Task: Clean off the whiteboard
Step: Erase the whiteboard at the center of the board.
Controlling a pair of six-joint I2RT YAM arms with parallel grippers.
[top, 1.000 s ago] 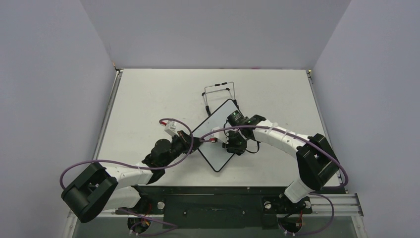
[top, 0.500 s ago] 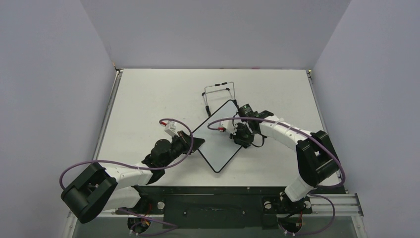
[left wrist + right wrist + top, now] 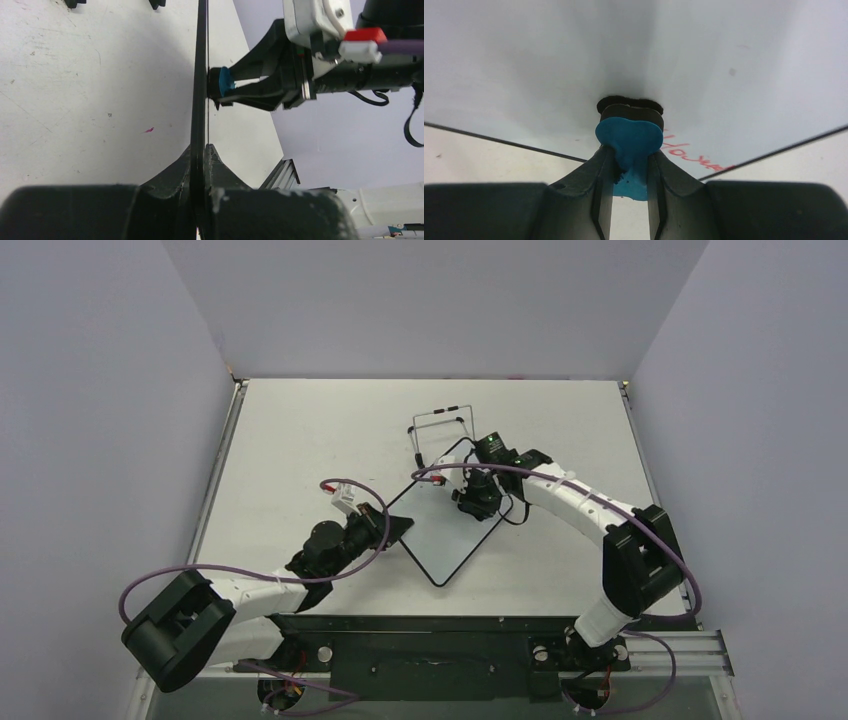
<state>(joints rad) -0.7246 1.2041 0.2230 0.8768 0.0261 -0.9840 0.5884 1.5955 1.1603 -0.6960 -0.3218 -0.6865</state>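
1 whiteboard (image 3: 438,538), white face w/ thin black frame, is over mid-table, turned so it reads as a diamond from the top cam: one corner points far toward the wire stand (image 3: 440,425), the opposite corner points near toward the arm bases. It's held up off the table (image 3: 300,440). L gripper (image 3: 396,528) comes in from the near left and is clamped tight on the board's left corner/edge. In the L wrist cam the board (image 3: 200,75) shows edge-on as a thin dark line running straight betw the two fingers of the L gripper (image 3: 201,152), both pressed against it, no gap. R gripper (image 3: 472,502) reaches in from the right and is over the far-right part of the board, near the far corner. Its jaws are narrow, pinching 1 small blue eraser (image 3: 629,132). R wrist cam: fingers of the R gripper (image 3: 630,157) squeeze the blue body from both sides, and the dark felt pad at the eraser's front touches the white face (image 3: 574,60). L wrist cam shows the same contact from the side, eraser (image 3: 225,82) pad-first against the board. Red handwriting (image 3: 689,152) shows on the board just right of the eraser in the R wrist cam, close to the frame; text too small to read. Rest of the face seen there looks plain white. Count: 1 board, 1 eraser, 1 silver wire stand (just past the board's far corner), 2 arms.
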